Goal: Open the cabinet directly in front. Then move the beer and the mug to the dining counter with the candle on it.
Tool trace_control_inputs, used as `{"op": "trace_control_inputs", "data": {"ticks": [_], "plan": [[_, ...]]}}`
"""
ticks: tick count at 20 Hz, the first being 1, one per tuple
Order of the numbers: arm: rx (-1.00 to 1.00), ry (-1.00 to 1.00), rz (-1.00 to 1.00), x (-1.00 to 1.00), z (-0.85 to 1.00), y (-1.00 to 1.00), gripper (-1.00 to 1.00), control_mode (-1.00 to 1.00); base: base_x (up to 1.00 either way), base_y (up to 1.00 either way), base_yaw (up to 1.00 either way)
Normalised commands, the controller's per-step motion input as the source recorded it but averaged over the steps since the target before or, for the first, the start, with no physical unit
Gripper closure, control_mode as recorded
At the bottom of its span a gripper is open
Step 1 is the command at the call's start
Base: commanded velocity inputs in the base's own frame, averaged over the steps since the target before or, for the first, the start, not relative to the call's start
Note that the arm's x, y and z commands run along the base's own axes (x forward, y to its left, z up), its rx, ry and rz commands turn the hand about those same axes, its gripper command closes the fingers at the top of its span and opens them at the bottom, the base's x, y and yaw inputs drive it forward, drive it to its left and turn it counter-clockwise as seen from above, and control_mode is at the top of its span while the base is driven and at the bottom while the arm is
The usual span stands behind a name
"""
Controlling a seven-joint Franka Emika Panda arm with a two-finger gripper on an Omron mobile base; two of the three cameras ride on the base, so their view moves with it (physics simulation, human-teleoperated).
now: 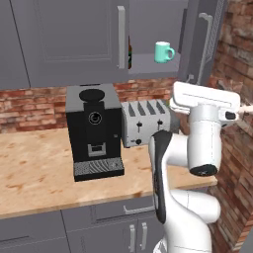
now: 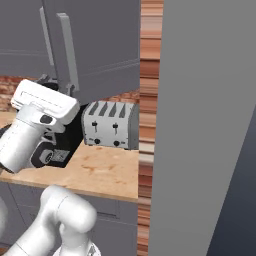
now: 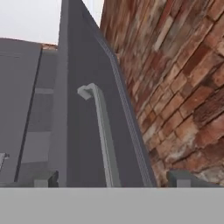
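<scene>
The cabinet's (image 1: pixel 69 39) right door (image 1: pixel 202 34) stands swung open, while its left door is closed. On the inner shelf sits the mint-green mug (image 1: pixel 164 51). The beer (image 1: pixel 130 52) shows as a thin dark sliver behind the left door's edge. In the hand view my gripper (image 3: pixel 114 178) is open, its fingertips (image 3: pixel 46 178) wide apart on either side of the door's silver bar handle (image 3: pixel 103 131) and not touching it. The same handle (image 2: pixel 67 50) appears just above my hand in the right base view. The dining counter and the candle are out of view.
A black coffee machine (image 1: pixel 95 131) and a silver toaster (image 1: pixel 146 122) stand on the wood worktop (image 1: pixel 34 173) under the cabinet. A brick wall (image 1: pixel 237 44) lies close behind the open door on the right. A tall grey panel (image 2: pixel 210 125) stands at the right.
</scene>
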Motion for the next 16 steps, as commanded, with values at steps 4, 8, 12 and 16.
{"op": "trace_control_inputs", "data": {"ticks": [4,8,12,16], "plan": [[-0.18,0.01,0.01,-0.39,0.00,1.00,-1.00,-1.00,0.00,0.00,0.00],[-0.21,0.12,0.00,-0.09,0.00,1.00,-1.00,-1.00,0.00,0.00,0.00],[-0.13,0.19,-0.04,0.04,0.22,1.00,-1.00,-1.00,0.00,0.00,0.00],[-0.03,0.38,-0.16,-0.33,0.60,0.41,-1.00,-1.00,0.00,0.00,0.00]]}}
